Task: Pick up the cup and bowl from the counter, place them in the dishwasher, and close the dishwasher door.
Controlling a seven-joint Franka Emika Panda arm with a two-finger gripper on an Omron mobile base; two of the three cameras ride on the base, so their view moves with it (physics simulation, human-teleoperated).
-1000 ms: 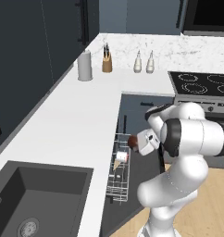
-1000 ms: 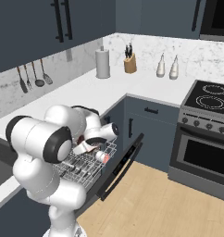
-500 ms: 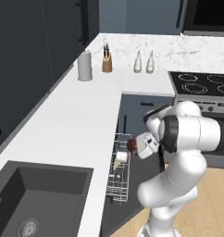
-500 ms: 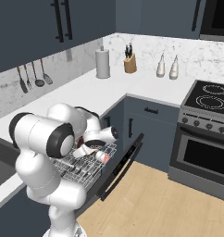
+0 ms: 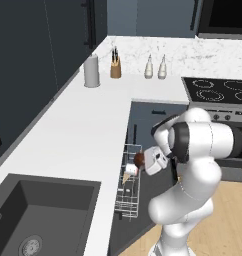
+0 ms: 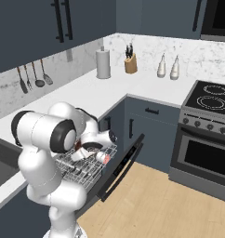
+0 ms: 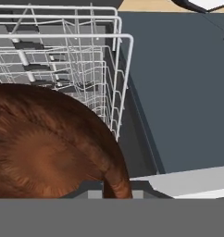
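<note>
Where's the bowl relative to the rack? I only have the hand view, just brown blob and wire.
Observer: The bowl hangs in the gripper above the pulled-out rack, not set down yet.
Operator: Cup already loaded?
Observer: Yes, the cup lies in the rack just below the bowl in the left base view.
Operator: Door state?
Observer: The dishwasher door is dropped open beneath the rack, its edge toward the wood floor in the right base view.
</note>
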